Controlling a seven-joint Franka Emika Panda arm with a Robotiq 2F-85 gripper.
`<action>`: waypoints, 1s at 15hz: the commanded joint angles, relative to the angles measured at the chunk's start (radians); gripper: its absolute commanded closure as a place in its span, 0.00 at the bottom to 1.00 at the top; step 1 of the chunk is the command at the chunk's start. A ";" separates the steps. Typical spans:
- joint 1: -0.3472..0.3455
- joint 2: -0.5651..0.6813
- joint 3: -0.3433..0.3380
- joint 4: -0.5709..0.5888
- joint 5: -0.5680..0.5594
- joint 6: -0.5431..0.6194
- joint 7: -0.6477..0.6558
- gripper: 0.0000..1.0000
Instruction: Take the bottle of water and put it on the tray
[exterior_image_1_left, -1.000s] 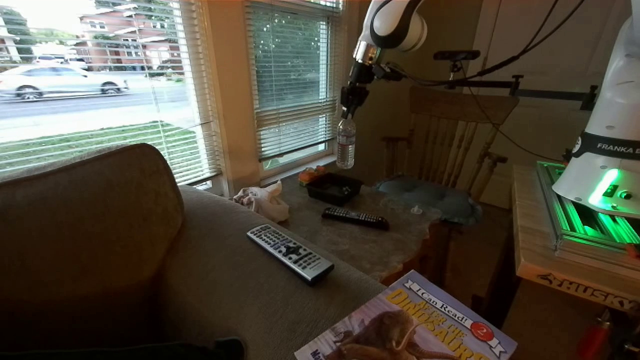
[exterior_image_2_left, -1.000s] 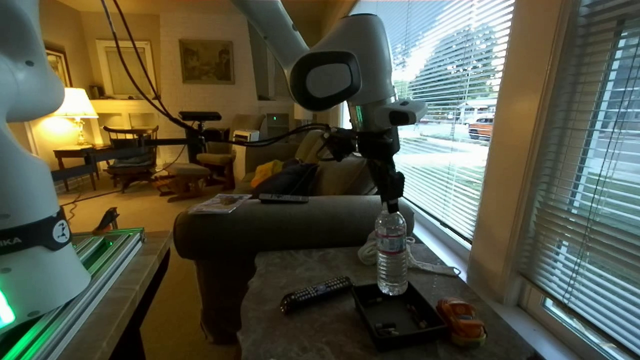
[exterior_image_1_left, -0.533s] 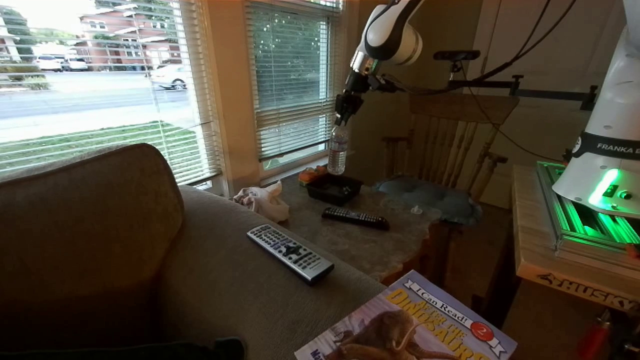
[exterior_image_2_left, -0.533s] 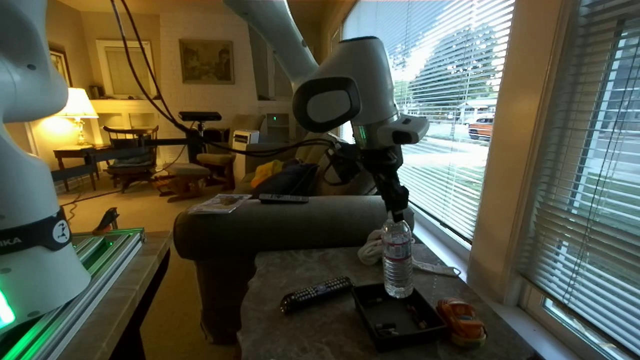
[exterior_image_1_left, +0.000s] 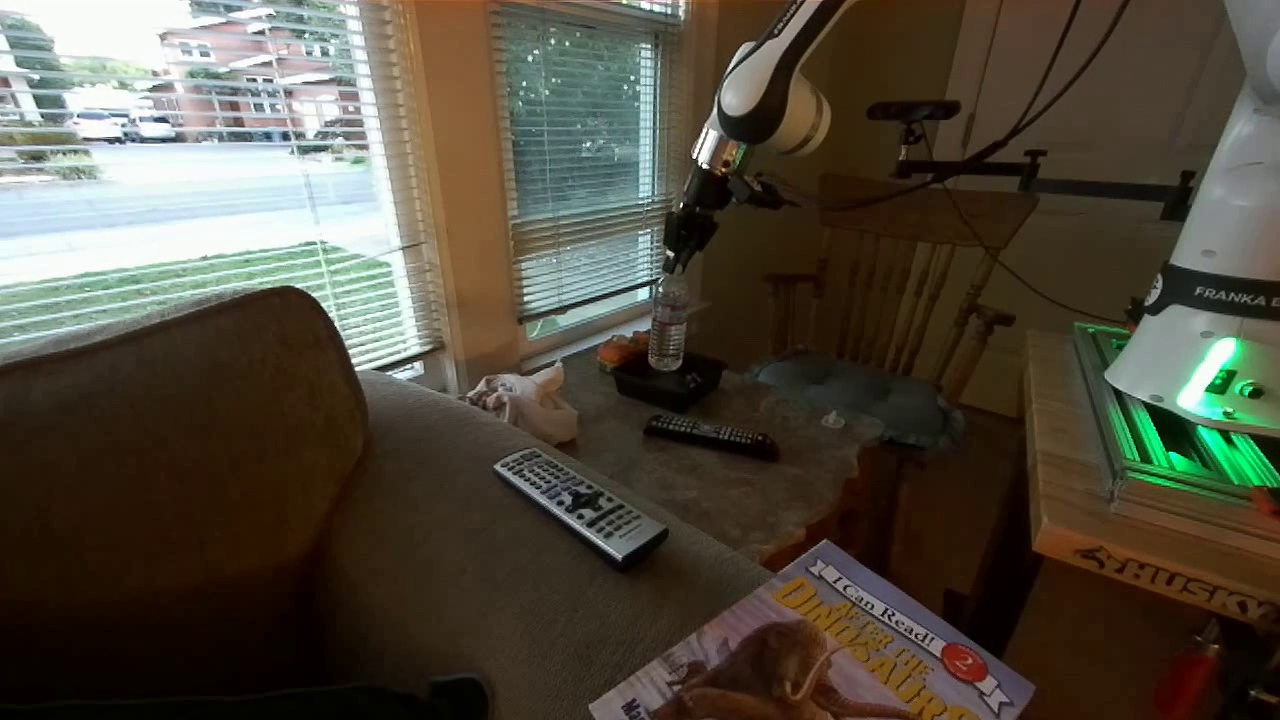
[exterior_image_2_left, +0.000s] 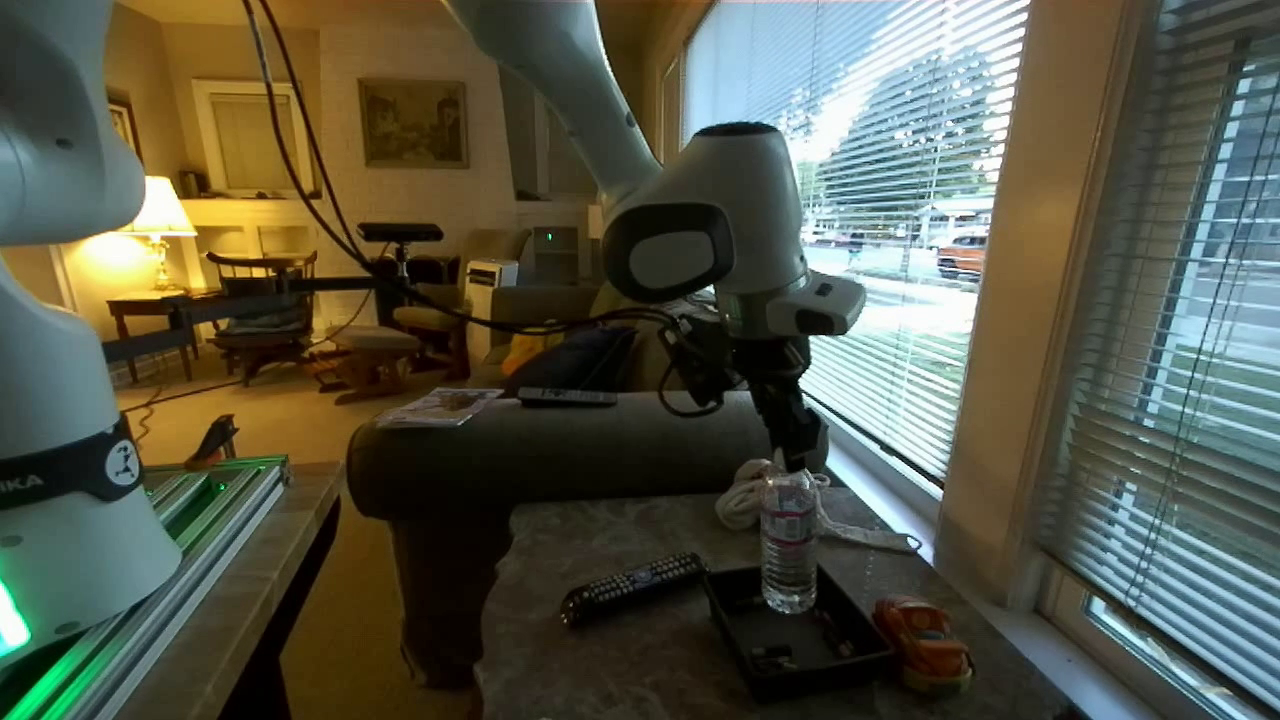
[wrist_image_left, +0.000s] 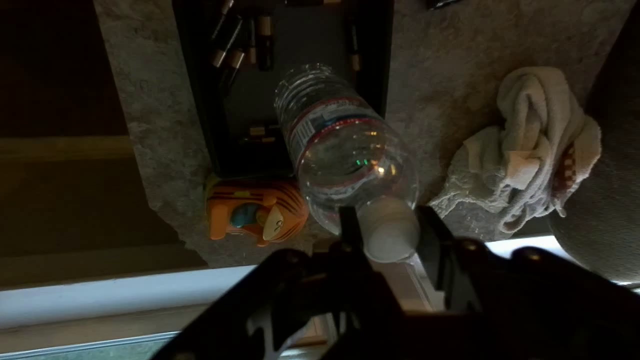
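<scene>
Far left, in an exterior view: the white base (exterior_image_2_left: 70, 530) of my arm, banded in black. Next, a book (exterior_image_2_left: 440, 407) and a grey remote control (exterior_image_2_left: 567, 397), both lying flat on the sofa arm (exterior_image_2_left: 590, 450). Centre: a black remote control (exterior_image_2_left: 634, 588), aslant on the stone-patterned worktop (exterior_image_2_left: 600, 670), near the tray (exterior_image_2_left: 815, 682). Right of centre: a pale cloth (exterior_image_2_left: 742, 500), partly hidden by the bottle of water (exterior_image_2_left: 790, 555). The bottle stands upright, top end up and base down, its long axis close to vertical; in both exterior views its base falls within the outline of the tray. Whether it touches the tray's floor I cannot tell. Above, my hand (exterior_image_2_left: 788, 465) points downward, clamped on the bottle's top end. Far right on the worktop: an orange toy (exterior_image_2_left: 925, 640), just beside the tray.

Wrist view, left to right: battery-like cylinders (wrist_image_left: 265, 55), strewn over the tray's floor; the orange toy, near the tray's rim; the bottle, foreshortened, its long axis running obliquely from the base, over the tray at upper left, to the white cap (wrist_image_left: 391, 237), lower right and nearest to me. My two fingers (wrist_image_left: 350, 226) flank the cap and grip it between them. Farthest right: the cloth, rumpled, on the worktop.
</scene>
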 joint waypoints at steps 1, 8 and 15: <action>-0.035 0.046 0.035 0.041 0.023 0.015 -0.052 0.92; -0.060 0.107 0.052 0.076 0.014 0.026 -0.075 0.92; -0.063 0.148 0.059 0.104 0.006 0.035 -0.067 0.92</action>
